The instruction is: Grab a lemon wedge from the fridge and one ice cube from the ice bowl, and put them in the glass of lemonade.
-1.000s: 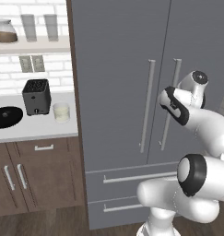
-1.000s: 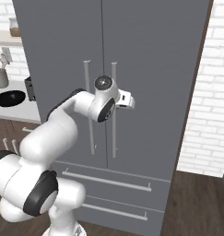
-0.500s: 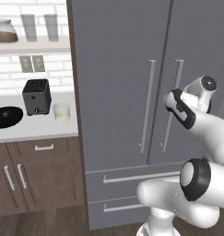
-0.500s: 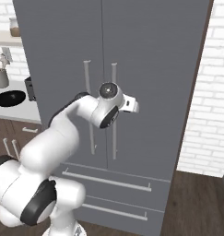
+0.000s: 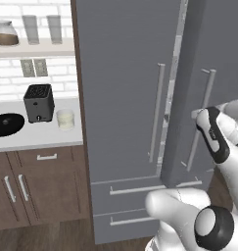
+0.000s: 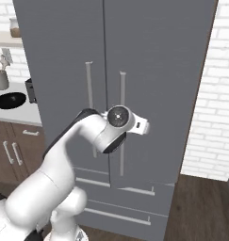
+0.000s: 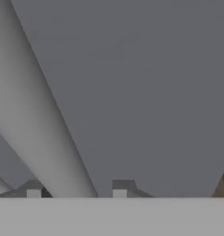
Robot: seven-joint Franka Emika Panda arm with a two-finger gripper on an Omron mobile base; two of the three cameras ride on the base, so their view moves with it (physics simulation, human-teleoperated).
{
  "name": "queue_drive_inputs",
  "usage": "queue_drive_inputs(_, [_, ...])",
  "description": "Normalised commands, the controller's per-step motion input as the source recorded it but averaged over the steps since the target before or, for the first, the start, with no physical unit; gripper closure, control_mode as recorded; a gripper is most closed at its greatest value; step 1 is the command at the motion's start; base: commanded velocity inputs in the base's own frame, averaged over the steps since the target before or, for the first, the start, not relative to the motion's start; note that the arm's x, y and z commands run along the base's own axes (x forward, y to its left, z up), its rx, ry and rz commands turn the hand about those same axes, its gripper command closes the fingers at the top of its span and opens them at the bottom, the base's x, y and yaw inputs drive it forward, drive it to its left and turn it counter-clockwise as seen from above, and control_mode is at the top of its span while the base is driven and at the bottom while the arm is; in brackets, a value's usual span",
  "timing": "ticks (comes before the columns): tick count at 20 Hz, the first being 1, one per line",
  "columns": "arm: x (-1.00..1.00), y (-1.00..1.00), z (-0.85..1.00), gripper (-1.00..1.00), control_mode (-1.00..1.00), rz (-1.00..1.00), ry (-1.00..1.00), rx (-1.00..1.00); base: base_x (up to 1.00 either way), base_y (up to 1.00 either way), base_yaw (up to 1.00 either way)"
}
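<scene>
The grey fridge stands in front of me, its right door swung slightly ajar with a bright gap along the centre seam. My gripper is shut on that door's long vertical handle. In the hand view the handle bar runs slantwise between the two tips of the gripper. On the counter to the left lie the black ice bowl and the glass of lemonade. The lemon wedge is hidden inside the fridge. No ice cube can be made out in the bowl.
A dark toaster stands between bowl and glass. A shelf above holds a jar and two tall grey glasses. Brown cabinets sit under the counter. A white brick wall flanks the fridge's right side.
The hand has drawn back from the fridge with the handle in its grip, and the right door has come away from the left one, opening a narrow gap.
</scene>
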Motion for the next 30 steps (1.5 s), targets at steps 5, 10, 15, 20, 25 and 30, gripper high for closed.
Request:
queue_drive_inputs(5, [-0.73, -0.92, 0.29, 1.00, -1.00, -0.05, 0.00, 0.10, 0.00, 0.00, 0.00])
queue_drive_inputs(10, [-0.83, -0.94, 0.09, 1.00, -1.00, -0.07, -0.01, 0.13, 0.00, 0.00, 0.00])
queue_drive_inputs(15, [-0.98, -0.89, 0.00, 1.00, -1.00, -0.07, -0.06, 0.15, 0.00, 0.00, 0.00])
queue_drive_inputs(20, [-0.56, -0.60, 0.00, -1.00, -1.00, -0.09, 0.00, 0.07, 0.00, 0.00, 0.00])
queue_drive_inputs(25, [-0.44, -0.24, 0.28, -1.00, -1.00, -0.05, -0.02, 0.01, 0.00, 0.00, 0.00])
queue_drive_inputs(30, [-0.78, 0.03, 0.69, -1.00, -1.00, 0.00, -0.10, 0.01, 0.00, 0.00, 0.00])
